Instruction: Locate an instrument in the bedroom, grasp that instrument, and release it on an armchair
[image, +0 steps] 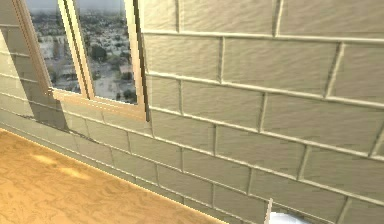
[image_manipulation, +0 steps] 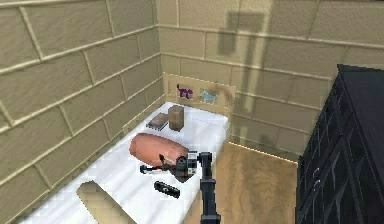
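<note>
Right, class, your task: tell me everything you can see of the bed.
The bed is low, covered by a smooth white sheet, with a light wooden headboard bearing two small pictures. It stands lengthwise in the corner, against the block walls, on a wooden floor. On it lie two brown boxes near the headboard, a pink roll midway, and a small dark object and a tan piece toward the foot.

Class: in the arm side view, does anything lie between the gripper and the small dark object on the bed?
Nothing visible does. The gripper is right by the small dark object on the white bed. The pink bolster lies on the gripper's far side, not between them.
</note>
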